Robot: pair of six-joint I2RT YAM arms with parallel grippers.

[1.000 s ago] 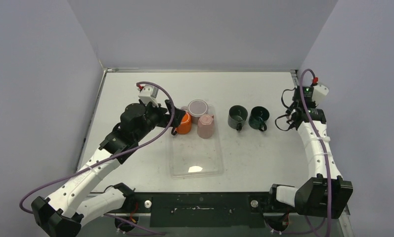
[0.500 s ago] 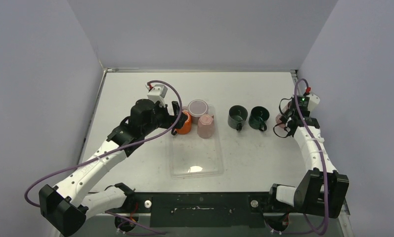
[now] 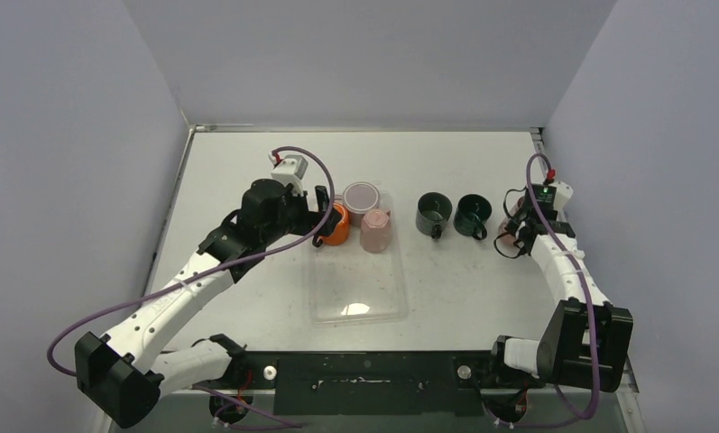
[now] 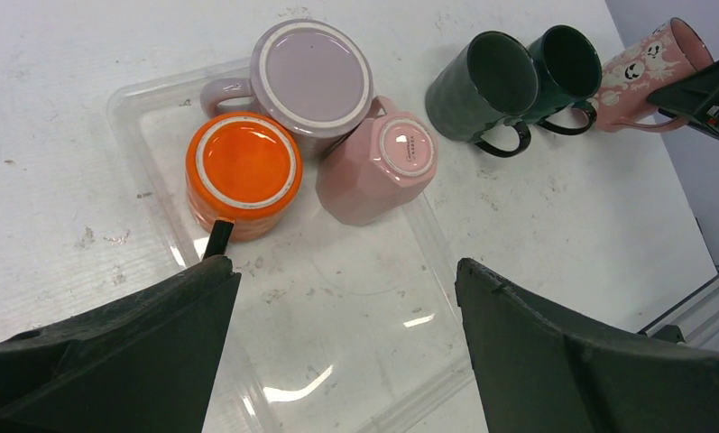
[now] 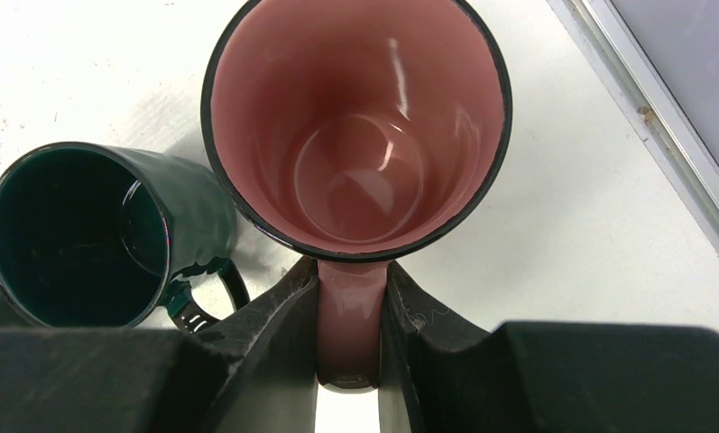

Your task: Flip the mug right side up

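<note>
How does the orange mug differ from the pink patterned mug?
The orange mug stands base up; the pink patterned mug shows its open mouth. The orange mug sits in the clear tray; the pink patterned mug is outside it. No gripper holds the orange mug; the right gripper clamps the pink one's handle. Both are handled mugs.

Orange mug: white base ring, black handle. Lilac mug: white base ring. Pale pink mug. Grey-green mug. Teal-green mug. Patterned mug: pink, white faces, black rim. Tray: clear. Tabletop: white, scuffed.
</note>
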